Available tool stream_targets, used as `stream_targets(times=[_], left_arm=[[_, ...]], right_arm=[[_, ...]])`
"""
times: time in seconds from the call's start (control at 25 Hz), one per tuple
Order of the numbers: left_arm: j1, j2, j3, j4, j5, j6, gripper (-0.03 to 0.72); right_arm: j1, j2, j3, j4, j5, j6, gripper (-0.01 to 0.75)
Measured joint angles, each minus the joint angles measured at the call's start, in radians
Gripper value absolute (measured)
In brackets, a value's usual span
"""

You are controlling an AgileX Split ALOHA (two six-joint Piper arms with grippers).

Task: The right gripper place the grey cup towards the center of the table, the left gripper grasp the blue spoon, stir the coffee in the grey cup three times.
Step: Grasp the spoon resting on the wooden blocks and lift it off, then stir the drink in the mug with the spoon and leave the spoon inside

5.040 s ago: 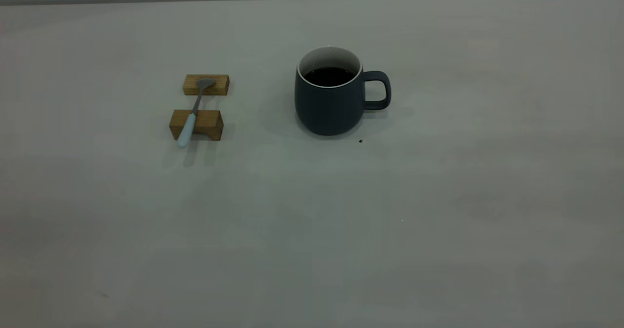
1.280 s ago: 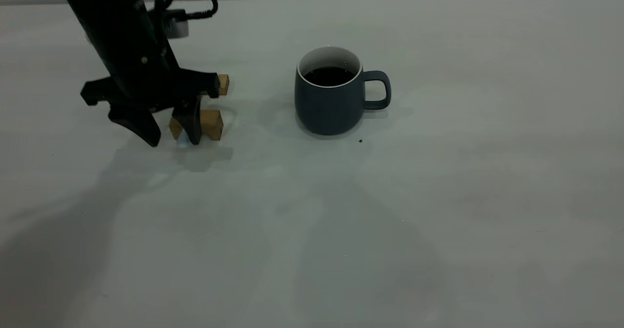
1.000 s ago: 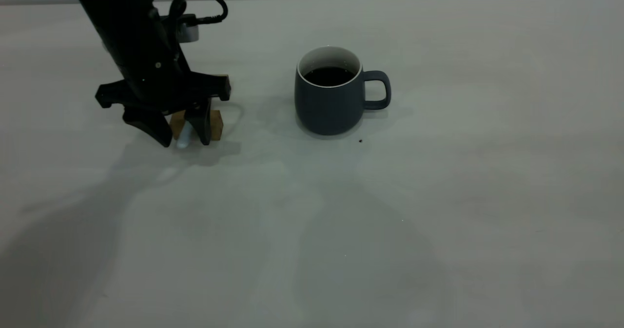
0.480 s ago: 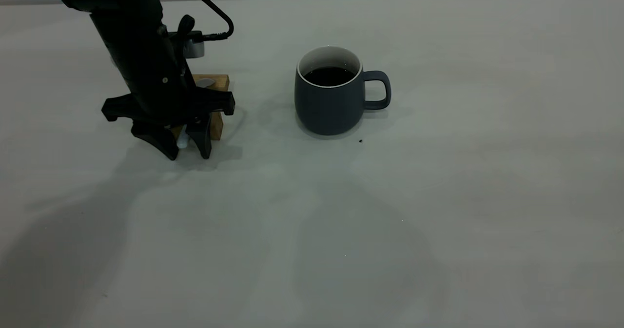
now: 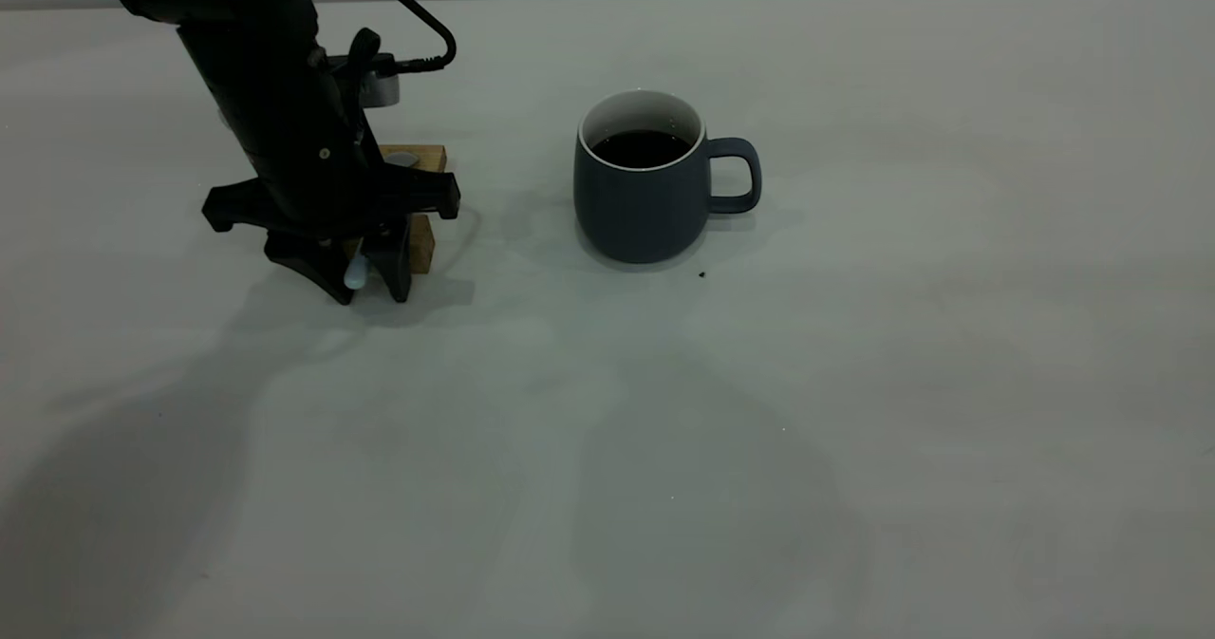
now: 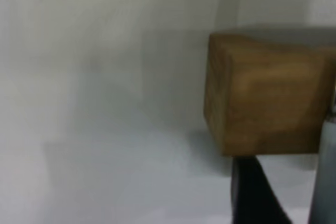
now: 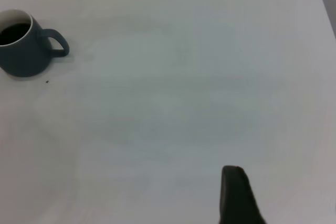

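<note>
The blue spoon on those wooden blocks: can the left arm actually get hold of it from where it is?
Probably yes. The left gripper stands right over the near wooden block, its fingers either side of the blue spoon handle, and nothing blocks them. They have not yet closed on it.

The left hand (image 5: 365, 283) covers most of the blue spoon (image 5: 355, 272); only its handle tip shows, and its bowl (image 5: 401, 159) peeks out on the half-hidden far wooden block (image 5: 422, 157), not yet gripped
</note>
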Motion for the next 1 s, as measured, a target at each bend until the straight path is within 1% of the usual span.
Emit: stream_targets(times=[0.04,0.12,0.2,0.44,0.64,0.8,0.96,1.0], left_arm=[[0.0,0.0,0.0,0.0,0.006,0.0,0.366],[0.0,0.0,0.0,0.0,0.026,-0.001,0.272],[0.0,-0.004,0.0,0.0,0.047,-0.001,0.141],[0.0,-0.131,0.0,-0.007,0.133,-0.002,0.137],[0.0,-0.268,0.0,-0.113,0.227,-0.003,0.137],[0.0,-0.318,0.0,-0.254,0.294,0.007,0.137],[0.0,-0.323,0.0,-0.481,0.355,0.098,0.137],[0.0,-0.323,0.0,-0.569,0.369,0.13,0.137]], right_arm=[[0.0,0.0,0.0,0.0,0.0,0.0,0.483],[0.0,0.0,0.0,0.0,0.0,0.0,0.483],[0.0,0.0,0.0,0.0,0.0,0.0,0.483],[0.0,0.0,0.0,0.0,0.0,0.0,0.483],[0.0,0.0,0.0,0.0,0.0,0.0,0.483],[0.0,0.0,0.0,0.0,0.0,0.0,0.483],[0.0,0.0,0.0,0.0,0.0,0.0,0.483],[0.0,0.0,0.0,0.0,0.0,0.0,0.483]])
